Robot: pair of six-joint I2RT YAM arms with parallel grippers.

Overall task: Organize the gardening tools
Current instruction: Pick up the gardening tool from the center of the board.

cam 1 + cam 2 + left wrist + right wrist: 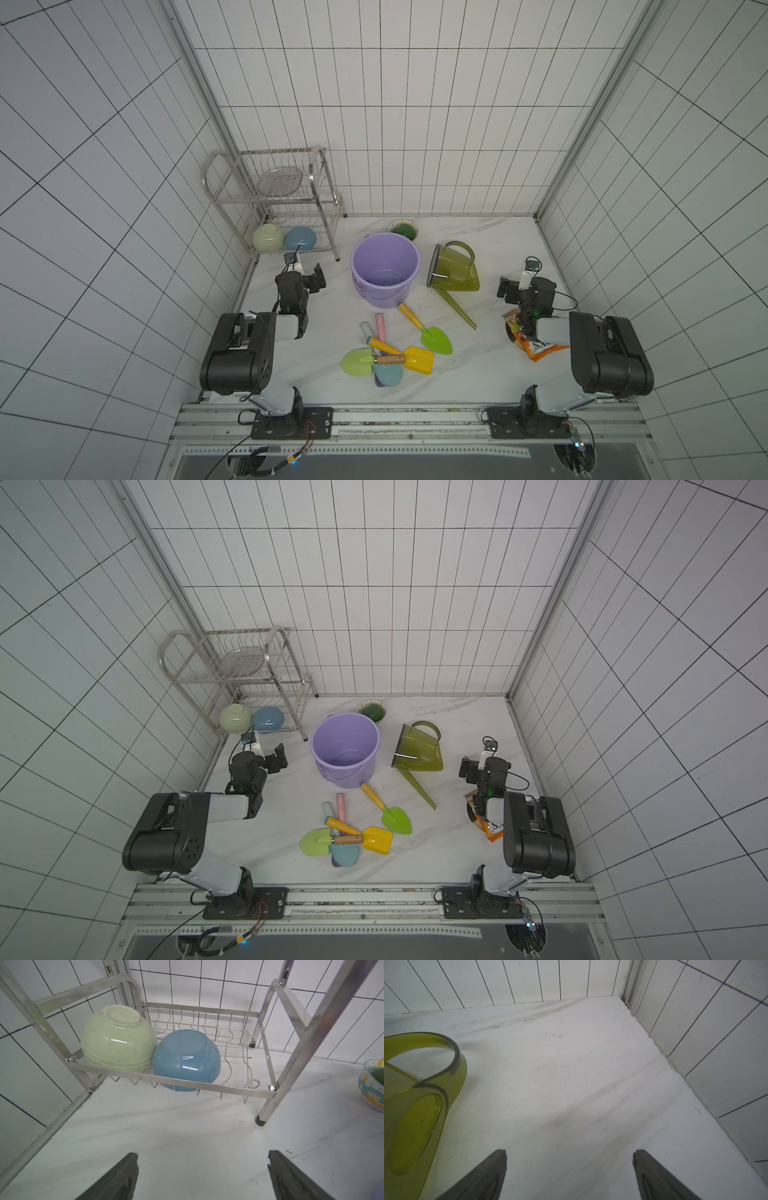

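The white tabletop (478, 374) fills the tiled booth. At its far left corner stands a two-tier metal dish rack (270, 202).

The left gripper (202, 1157) hangs just near of the rack's lower tier. Its jaws are spread wide over bare table with nothing between them. The right gripper (571, 1153) hangs at the right side, also released and empty. The watering can's top and handle are just to its left.

A lilac bucket (374, 296) stands upright at mid-table. Just right of it the olive-green watering can (455, 274) lies on its side. Its base faces the bucket and its long spout runs toward the near right.

Near of the bucket lies the green shovel (436, 338), its orange handle pointing back at the bucket. To its left is a crossed heap. The yellow shovel (417, 359) has an orange handle, and the pale green shovel (357, 361) has a wooden handle lying over the yellow one. A teal blade (388, 374) lies beneath them, with a sliver of purple blade (377, 381) under it. Pink and mint handles stick out toward the far side, but I cannot tell which blade each belongs to.

A green bowl (118, 1043) and a blue bowl (187, 1057) sit upside down and touching in the rack's lower tier. An orange snack bag (540, 351) lies partly hidden under the right arm. A small patterned bowl (403, 228) sits just beyond the bucket.
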